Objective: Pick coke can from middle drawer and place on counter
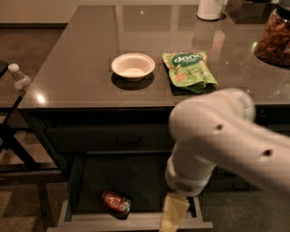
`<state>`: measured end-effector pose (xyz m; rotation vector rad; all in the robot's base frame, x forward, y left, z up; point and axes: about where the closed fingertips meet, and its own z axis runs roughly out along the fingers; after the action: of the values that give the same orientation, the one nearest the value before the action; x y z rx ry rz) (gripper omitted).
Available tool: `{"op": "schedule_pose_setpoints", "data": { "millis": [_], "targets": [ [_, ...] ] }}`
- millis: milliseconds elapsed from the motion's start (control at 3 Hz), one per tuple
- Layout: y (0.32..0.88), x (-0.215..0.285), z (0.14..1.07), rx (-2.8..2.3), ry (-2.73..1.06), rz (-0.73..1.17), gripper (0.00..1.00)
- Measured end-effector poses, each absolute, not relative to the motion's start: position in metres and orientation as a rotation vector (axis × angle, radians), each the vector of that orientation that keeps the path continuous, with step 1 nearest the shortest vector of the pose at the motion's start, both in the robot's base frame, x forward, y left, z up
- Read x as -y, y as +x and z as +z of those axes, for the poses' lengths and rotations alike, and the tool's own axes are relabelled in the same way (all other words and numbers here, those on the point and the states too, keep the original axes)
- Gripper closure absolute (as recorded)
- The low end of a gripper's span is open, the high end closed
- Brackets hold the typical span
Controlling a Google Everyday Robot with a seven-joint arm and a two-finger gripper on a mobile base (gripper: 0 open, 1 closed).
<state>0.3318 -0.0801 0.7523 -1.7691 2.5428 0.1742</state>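
The coke can (116, 202) lies on its side inside the open middle drawer (136, 222), near the front left. My gripper (173, 214) hangs at the end of the big white arm over the drawer's front right corner, to the right of the can and apart from it. Only its pale yellow part shows, at the bottom edge of the view. The dark glossy counter (86, 68) spreads above the drawers.
On the counter stand a white bowl (132, 66) and a green snack bag (188, 69). A jar of nuts (274, 41) and a white container (210, 9) are at the back right. A clear plastic bottle (19, 78) rests on a folding stand at the left.
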Motion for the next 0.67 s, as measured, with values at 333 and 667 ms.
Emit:
{"op": "schedule_pose_setpoints", "data": {
  "millis": [333, 667],
  "targets": [
    [0.3257, 0.0452, 0.6971, -2.582, -1.742, 0.242, 0.0],
    [0.3256, 0.0453, 0.6972, -2.582, -1.743, 0.242, 0.0]
  ]
}}
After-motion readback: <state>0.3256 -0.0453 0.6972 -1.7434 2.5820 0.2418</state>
